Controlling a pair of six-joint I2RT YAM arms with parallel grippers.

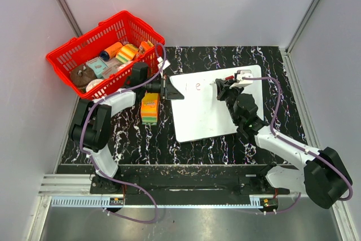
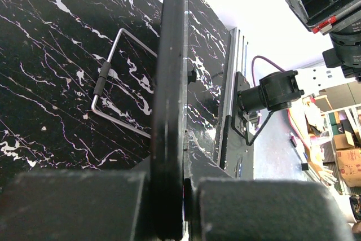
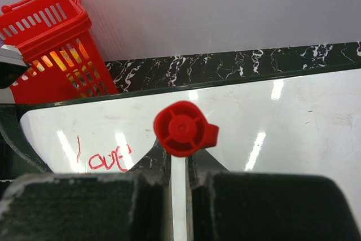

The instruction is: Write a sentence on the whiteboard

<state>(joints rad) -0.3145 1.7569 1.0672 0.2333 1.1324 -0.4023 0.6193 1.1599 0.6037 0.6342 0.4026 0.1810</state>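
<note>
The whiteboard [image 1: 206, 114] is held up, tilted, over the middle of the black marbled table. My left gripper [image 1: 167, 90] is shut on its left edge; in the left wrist view the board's dark rim [image 2: 169, 83] runs up from between the fingers of the left gripper [image 2: 189, 196]. Of the sentence [image 3: 107, 157], one red word, "Love", shows near the board's top left, also small from above [image 1: 197, 87]. My right gripper [image 3: 179, 159] is shut on a white pen, red cap [image 3: 183, 128] toward the camera, above the board [image 3: 293, 128] right of the word. The pen's tip is hidden.
A red basket [image 1: 73, 55] full of small items stands at the back left, close behind my left arm. A yellow, orange and green sponge stack [image 1: 149, 108] lies just left of the board. A bent wire bracket [image 2: 113, 91] shows beside the rim. Grey walls enclose the table.
</note>
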